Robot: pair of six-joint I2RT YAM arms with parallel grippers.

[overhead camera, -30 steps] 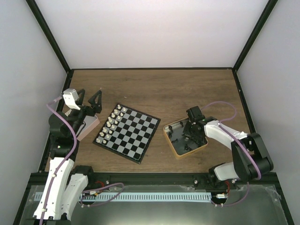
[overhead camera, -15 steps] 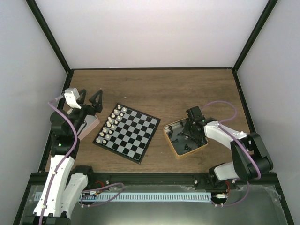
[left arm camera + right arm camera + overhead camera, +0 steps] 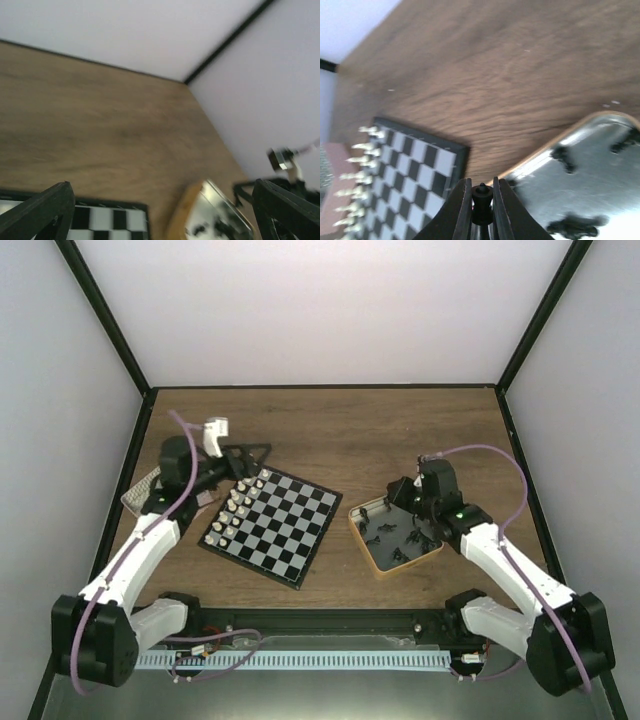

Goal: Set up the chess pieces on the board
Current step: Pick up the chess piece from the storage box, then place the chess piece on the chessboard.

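Chess pieces (image 3: 572,226) in black lie loose in the gold-rimmed tin (image 3: 362,540) right under my right end effector (image 3: 481,192), which is clamped on one black piece (image 3: 481,199), I guess to carry it over to the board (image 3: 270,523). White ones (image 3: 238,502) line the board edge next to my left end effector (image 3: 252,460), spread wide, holding nothing.

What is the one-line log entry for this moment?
left claw: open, near far corner of board | right claw: shut on black piece, at edge of tin | white pieces: two rows on board
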